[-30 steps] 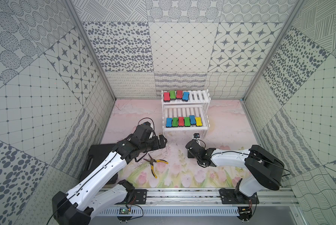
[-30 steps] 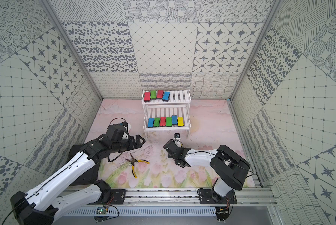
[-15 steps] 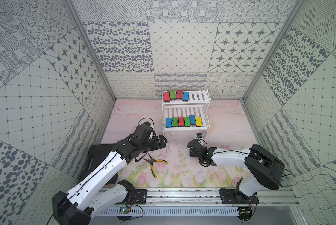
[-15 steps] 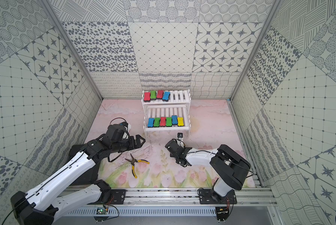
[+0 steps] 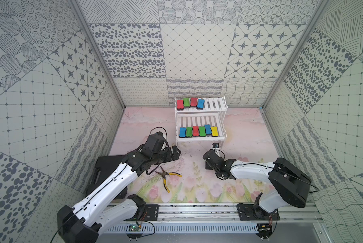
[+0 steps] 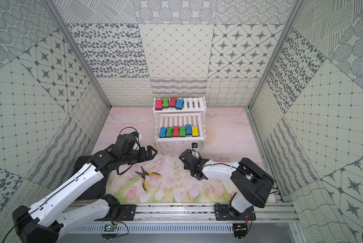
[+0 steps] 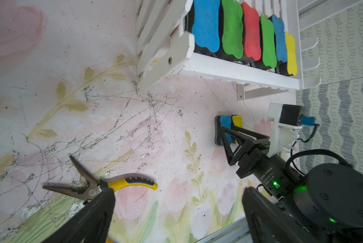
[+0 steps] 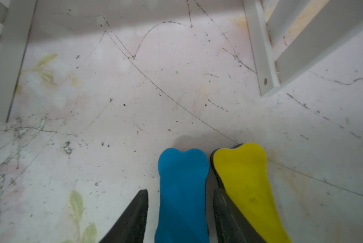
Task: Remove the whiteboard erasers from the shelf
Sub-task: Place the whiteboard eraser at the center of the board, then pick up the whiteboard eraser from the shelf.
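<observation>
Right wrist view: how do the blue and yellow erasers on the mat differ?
The blue eraser lies between the right claw's open jaws; the yellow eraser lies outside them, beside one jaw. The blue one runs along the claw; the yellow one is angled to it, with dark felt showing at its edge. Both lie coloured side up on the mat, side by side, off the shelf.

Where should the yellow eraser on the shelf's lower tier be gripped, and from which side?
Probably across its narrow waist, from above at the open front of the shelf. The yellow eraser lies flat at the row's end: one long side free, a blue eraser close on the other.
</observation>
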You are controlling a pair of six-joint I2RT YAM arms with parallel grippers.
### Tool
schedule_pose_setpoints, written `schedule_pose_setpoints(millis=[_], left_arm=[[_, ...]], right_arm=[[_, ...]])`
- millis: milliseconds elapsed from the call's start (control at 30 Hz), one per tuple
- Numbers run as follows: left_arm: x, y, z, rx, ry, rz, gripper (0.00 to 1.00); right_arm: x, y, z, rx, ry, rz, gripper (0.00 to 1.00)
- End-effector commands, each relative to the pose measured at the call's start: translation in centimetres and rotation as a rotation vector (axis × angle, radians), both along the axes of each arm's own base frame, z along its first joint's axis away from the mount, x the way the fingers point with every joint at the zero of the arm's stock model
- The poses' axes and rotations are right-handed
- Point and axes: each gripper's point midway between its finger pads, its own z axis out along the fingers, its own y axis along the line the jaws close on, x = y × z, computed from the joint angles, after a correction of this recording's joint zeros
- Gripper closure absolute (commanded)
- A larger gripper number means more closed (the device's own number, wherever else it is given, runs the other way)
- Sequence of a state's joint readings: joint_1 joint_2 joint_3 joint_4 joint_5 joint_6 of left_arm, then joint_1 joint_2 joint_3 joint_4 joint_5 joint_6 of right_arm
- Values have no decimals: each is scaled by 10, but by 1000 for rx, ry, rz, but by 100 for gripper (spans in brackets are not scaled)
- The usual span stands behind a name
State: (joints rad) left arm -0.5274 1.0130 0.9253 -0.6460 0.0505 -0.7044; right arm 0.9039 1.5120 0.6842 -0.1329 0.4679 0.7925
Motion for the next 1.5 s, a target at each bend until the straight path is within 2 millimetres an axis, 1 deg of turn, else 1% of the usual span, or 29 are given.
schedule_pose_setpoints(millis=[0,100,167,267,367,433,467,533,633,700,767,833,867,933,1000,1100,1167,1300,1467], left_arm=[[1,-5,11,-31,-17,-18,1],[1,-5,15,-34,-28,-17,1],[1,-5,16,-35,-33,-19,1],[1,-5,12,-34,-29,-19,1],[1,-6,8,-40,-20,-20,1],[1,-7,5,-41,-13,-21,1],[1,-7,4,-41,-11,-19,1],[0,-6,4,-40,-10,-20,1],[-1,-5,5,-39,-13,-17,1],[-2,-4,8,-36,-18,-15,1],[-2,-3,10,-32,-22,-15,1],[-3,-1,11,-28,-24,-15,1],[-3,-1,11,-27,-24,-15,1],[-4,0,12,-23,-24,-15,1],[-4,1,14,-21,-30,-14,1],[-5,3,15,-15,-33,-11,1],[-5,4,17,-13,-37,-11,1],[-6,6,20,-9,-49,-9,1],[-7,8,20,-2,-51,-9,1]], right_arm=[[-1,14,37,64,-42,41,46],[-10,16,62,102,-58,74,46],[-13,17,83,143,-80,95,47],[-13,21,125,180,-143,142,48],[-6,27,180,179,-229,195,47],[6,29,217,170,-288,216,47],[13,30,233,168,-313,221,47],[31,33,266,181,-355,233,47],[63,39,300,184,-384,239,47],[87,44,315,179,-395,234,47],[111,48,325,162,-396,226,47],[138,50,325,126,-378,203,47],[147,51,325,116,-371,196,46],[167,55,318,77,-343,178,46],[180,58,312,46,-328,163,46],[192,57,306,25,-312,130,45],[197,56,303,24,-310,114,45],[200,60,301,30,-309,113,45],[203,57,293,12,-292,100,47]])
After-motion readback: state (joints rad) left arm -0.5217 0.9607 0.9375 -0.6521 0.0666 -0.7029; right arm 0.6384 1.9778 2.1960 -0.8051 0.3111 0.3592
